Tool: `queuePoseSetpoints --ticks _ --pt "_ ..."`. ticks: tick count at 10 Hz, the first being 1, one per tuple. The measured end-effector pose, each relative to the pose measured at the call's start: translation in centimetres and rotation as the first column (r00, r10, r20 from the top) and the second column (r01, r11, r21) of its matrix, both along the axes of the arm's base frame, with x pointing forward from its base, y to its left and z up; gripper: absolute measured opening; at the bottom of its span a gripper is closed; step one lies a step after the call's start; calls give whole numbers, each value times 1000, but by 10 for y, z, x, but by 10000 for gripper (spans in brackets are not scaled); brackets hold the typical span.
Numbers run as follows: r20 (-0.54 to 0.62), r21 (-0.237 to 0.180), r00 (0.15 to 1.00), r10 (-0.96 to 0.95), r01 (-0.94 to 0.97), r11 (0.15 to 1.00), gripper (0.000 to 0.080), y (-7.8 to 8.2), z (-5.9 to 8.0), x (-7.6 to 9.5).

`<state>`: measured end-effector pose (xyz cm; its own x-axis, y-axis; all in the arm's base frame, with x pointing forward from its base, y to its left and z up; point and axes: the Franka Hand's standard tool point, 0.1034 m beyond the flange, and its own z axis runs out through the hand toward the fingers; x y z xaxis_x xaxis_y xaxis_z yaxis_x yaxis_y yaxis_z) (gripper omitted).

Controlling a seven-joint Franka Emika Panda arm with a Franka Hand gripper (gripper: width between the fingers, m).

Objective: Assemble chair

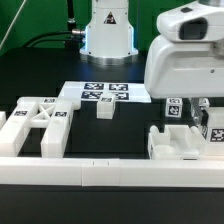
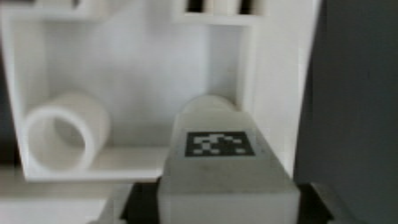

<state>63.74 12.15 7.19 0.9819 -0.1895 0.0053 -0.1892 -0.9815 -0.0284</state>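
Layout on the bench (image 1: 130,135) behind the front rail (image 1: 110,172).
The marker board (image 1: 103,94) is set mid-bench, a small block (image 1: 104,111) just before it; a cluster of parts (image 1: 35,125) is grouped at the exterior view's left, a framed piece (image 1: 180,147) at the right, with a tagged piece (image 2: 217,145) held over it between the jaws.

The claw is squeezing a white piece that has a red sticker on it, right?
Not quite. The sticker is not red: it is a black-and-white square tag. The wrist view shows it on the white piece that the claw is squeezing.
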Motion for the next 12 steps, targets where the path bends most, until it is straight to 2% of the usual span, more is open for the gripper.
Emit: queuePoseSetpoints --ticks 3,4,7,9,12 --pt "-9 25 949 -314 314 949 285 0 -1 1" --pt "-11 26 909 -418 418 908 285 0 -1 1" --pt "-22 30 832 -555 555 831 285 0 -1 1" --pt "-35 35 749 -662 662 748 285 0 -1 1" --pt "-73 61 404 -912 915 400 285 -1 -1 1"
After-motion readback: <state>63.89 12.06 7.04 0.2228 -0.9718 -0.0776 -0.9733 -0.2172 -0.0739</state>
